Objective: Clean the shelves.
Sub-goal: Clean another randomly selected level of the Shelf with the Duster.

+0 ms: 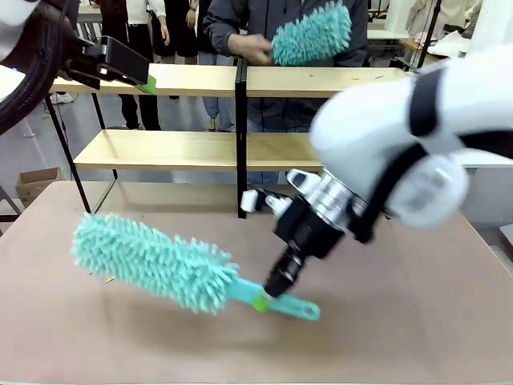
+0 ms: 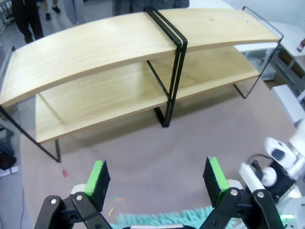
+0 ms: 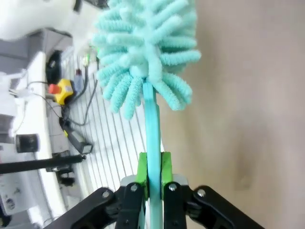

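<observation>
**Front view.** The shelves (image 1: 192, 79) stand at 12 o'clock on the brown table (image 1: 417, 321): two long light-wood boards in a thin black frame with a black centre post. A teal duster (image 1: 152, 261) lies at 7 o'clock from the picture's centre, its head pointing to 10 o'clock. The right gripper (image 1: 276, 293) is clamped on its handle, just behind the head. The left gripper (image 1: 136, 74) hovers at 10 o'clock, level with the top board. Behind the shelves, a person's hand (image 1: 252, 50) holds a second duster (image 1: 313, 34) over the top board.

**Left wrist view.** The left gripper (image 2: 157, 174) has its fingers wide apart with nothing between them. The shelves (image 2: 119, 47) span 12 o'clock, and a few small specks lie on the top board.

**Right wrist view.** The green pads of the right gripper (image 3: 153, 167) pinch the thin flat handle, and the shaggy head of the duster (image 3: 143, 52) is at 12 o'clock.

**Handling.** The duster is probably light, with a soft, yielding head. Its handle looks stiff, smooth and perhaps slippery, and is the part to hold. The shelves look rigid, but their slight frame may slide if pushed hard.
</observation>
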Robot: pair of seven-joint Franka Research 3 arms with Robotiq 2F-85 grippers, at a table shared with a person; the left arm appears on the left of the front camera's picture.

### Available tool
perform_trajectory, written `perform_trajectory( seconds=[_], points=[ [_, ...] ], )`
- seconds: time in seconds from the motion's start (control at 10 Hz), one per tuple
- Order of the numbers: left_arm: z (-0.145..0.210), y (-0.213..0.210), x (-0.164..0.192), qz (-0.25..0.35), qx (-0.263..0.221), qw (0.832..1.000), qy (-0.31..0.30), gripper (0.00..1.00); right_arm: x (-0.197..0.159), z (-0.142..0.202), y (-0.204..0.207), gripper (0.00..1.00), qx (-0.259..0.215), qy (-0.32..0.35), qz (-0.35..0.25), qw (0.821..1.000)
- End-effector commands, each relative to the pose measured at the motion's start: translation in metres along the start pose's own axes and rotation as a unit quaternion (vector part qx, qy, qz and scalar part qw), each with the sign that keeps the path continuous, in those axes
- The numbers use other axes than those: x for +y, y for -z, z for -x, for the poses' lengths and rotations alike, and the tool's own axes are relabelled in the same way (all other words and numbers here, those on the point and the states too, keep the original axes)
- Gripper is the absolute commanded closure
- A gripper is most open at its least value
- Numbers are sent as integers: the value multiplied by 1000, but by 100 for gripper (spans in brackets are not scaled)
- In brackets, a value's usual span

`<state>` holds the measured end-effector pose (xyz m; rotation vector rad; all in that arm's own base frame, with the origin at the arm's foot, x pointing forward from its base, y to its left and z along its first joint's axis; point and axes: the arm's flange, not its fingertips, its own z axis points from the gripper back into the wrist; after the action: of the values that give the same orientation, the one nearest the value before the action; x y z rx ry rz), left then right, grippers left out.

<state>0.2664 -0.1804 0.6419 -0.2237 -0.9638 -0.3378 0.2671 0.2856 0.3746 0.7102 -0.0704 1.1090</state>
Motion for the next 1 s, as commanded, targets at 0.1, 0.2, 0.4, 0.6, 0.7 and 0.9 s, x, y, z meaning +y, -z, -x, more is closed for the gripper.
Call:
perform_trajectory(
  seconds=[0.1, 0.2, 0.4, 0.6, 0.7, 0.9],
  points=[
    [0, -1, 1, -3, 0, 1000, 4, 0, 0, 0, 0, 88, 0, 0, 0, 1000],
    [0, -1, 1, -3, 0, 1000, 4, 0, -3, -20, 11, 88, 16, -34, -5, 999],
    [0, -1, 1, -3, 0, 1000, 4, 0, 1, -38, 18, 88, 19, -72, -12, 997],
    [0, -1, 1, -3, 0, 1000, 4, 0, 25, -36, 17, 88, 16, -87, -18, 996],
    [0, -1, 1, -3, 0, 1000, 4, 0, 34, -32, 20, 88, 19, -83, -33, 996],
    [0, -1, 1, -3, 0, 1000, 4, 0, 33, -28, 22, 88, 27, -72, -30, 997]
  ],
)
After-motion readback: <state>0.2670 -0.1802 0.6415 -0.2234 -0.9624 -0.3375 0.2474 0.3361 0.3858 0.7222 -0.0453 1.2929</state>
